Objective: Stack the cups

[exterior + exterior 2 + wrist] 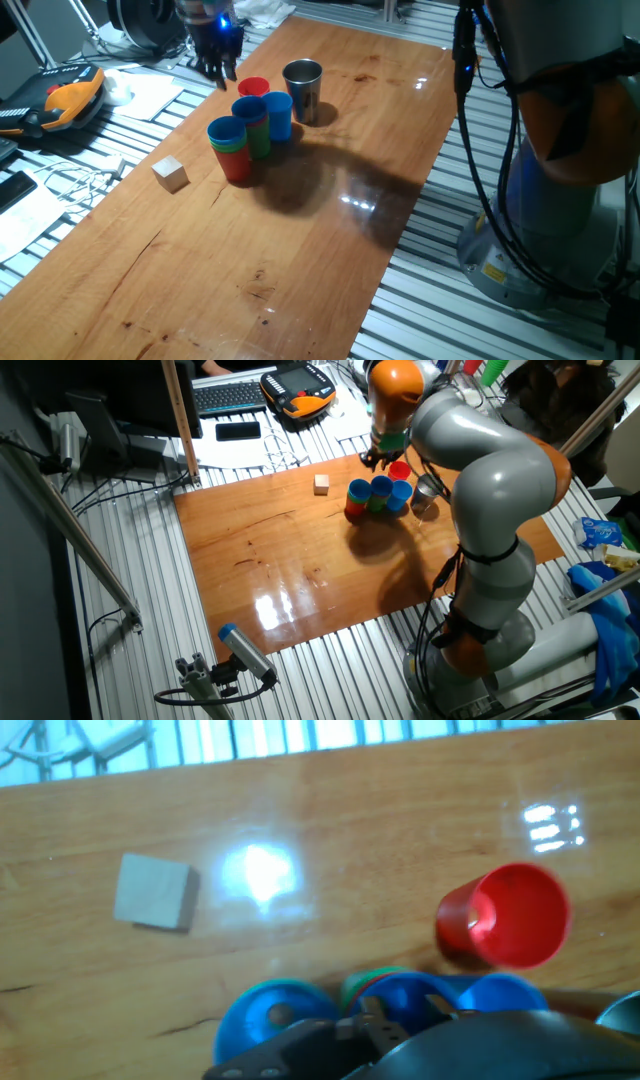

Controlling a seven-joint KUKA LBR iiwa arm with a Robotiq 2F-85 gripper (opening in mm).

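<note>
- Cups: a tight cluster stands upright near the middle of the wooden table's far portion, in one fixed view. Front stack [231, 148]: a blue cup on top, a green band under it, red at the base. Just behind it, a second stack [253, 124] with a blue cup over green. To its right, touching or nearly touching, a single blue cup [279, 114].
- Lone red cup [253, 88]: upright, just behind the cluster, on the side nearest the gripper; the hand view shows its open mouth [518, 915] and empty interior.
- Steel cup [302, 90]: shiny, upright, just right of the red cup and slightly apart from the blue one.
- Gripper [218, 66]: hangs above the table edge, just beside the red cup and touching none of the cups. Its dark fingers [225, 68] point downward and hold nothing; they are partly open.
- Wooden cube [170, 173]: pale, lying on the table to the left of the cluster, apart from it.
- Table [300, 260]: reddish wood with glare patches, set on a slatted metal bench.
- Surroundings: an orange handheld pendant [68, 98] and white cables lie off the table's left edge; a keyboard [230, 397] shows in the other fixed view.
</note>
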